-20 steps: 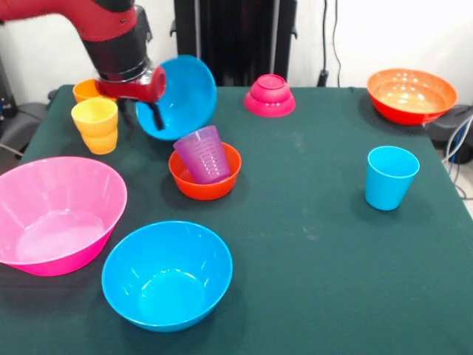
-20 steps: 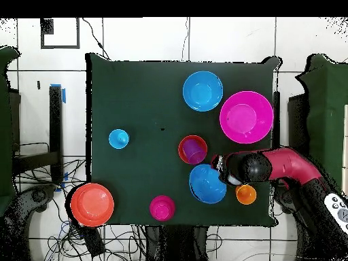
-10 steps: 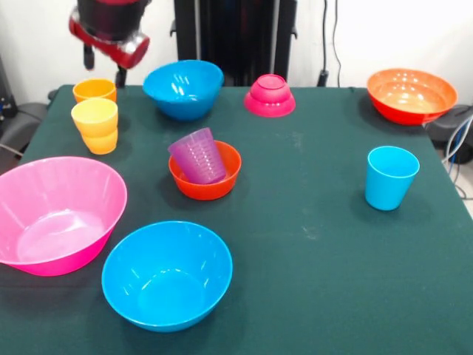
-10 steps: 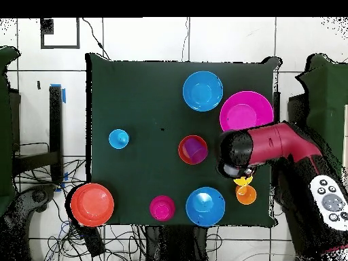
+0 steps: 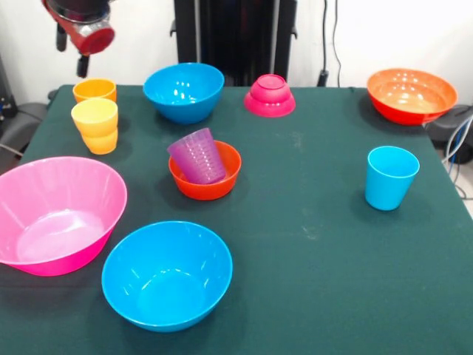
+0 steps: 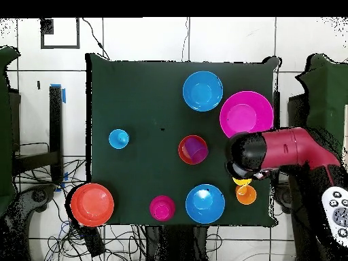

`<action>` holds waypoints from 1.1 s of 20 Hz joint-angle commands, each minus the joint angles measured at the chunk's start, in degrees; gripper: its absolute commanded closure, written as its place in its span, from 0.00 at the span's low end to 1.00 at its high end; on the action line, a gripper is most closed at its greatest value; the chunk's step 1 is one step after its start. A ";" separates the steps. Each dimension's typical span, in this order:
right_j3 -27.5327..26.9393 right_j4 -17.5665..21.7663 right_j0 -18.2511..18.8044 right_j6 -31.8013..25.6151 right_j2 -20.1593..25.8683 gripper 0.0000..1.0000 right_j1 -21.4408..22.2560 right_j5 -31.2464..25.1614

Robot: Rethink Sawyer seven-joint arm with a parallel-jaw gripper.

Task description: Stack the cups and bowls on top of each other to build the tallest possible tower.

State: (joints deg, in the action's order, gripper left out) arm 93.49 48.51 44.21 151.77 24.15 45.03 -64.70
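Note:
My gripper (image 5: 71, 53) is open and empty, high above the table's far left corner, over the orange cup (image 5: 94, 89) and the yellow-orange cup (image 5: 95, 122). In the overhead view the gripper (image 6: 243, 162) partly hides the yellow-orange cup (image 6: 242, 181). One blue bowl (image 5: 183, 90) stands upright at the far side. The other blue bowl (image 5: 167, 274) is near the front, beside the large pink bowl (image 5: 55, 214). The purple cup (image 5: 198, 157) leans inside the small orange-red bowl (image 5: 208, 177). The magenta bowl (image 5: 270, 96) lies upside down. The light blue cup (image 5: 390, 177) stands alone.
The wide orange bowl (image 5: 411, 95) sits at the far right corner, close to the table's edge. Cables and a dark stand lie behind the table. The green cloth (image 5: 310, 244) is bare at the middle and front right.
The gripper let go of the tilted blue bowl, which now stands upright at the far side. The gripper rose and moved left in the front view.

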 commanded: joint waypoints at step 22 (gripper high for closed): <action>6.25 -9.78 -14.30 28.26 -25.32 0.00 -26.26 67.63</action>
State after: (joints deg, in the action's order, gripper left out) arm 95.61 44.00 38.45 158.20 7.20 33.07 -15.91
